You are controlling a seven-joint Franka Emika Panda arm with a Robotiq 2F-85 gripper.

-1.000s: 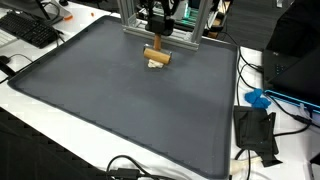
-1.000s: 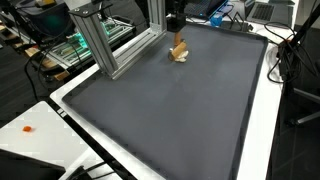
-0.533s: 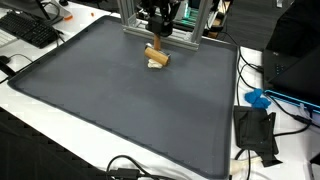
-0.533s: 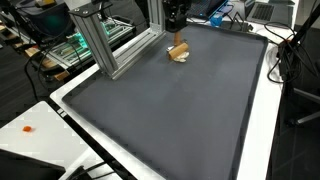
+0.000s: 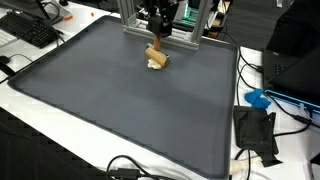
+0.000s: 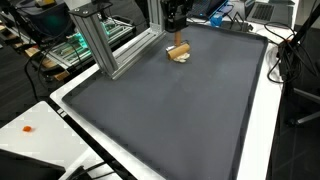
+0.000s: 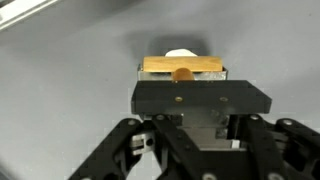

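Observation:
A small wooden roller with a handle and a white piece under it sits at the far end of the dark grey mat, in front of an aluminium frame. My gripper comes straight down onto its top and appears shut on it. In an exterior view the wooden roller lies nearly level under the gripper. In the wrist view the roller, with a round peg at its middle, shows just past the gripper. A black plate of the hand hides the fingertips.
The aluminium frame stands at the mat's far edge, close behind the gripper. A keyboard lies off one corner. A black box, cables and a blue object lie beside the mat. An orange bit lies on the white table.
The wooden roller has turned slightly under the gripper. The gripper has stayed over it, shifting only slightly.

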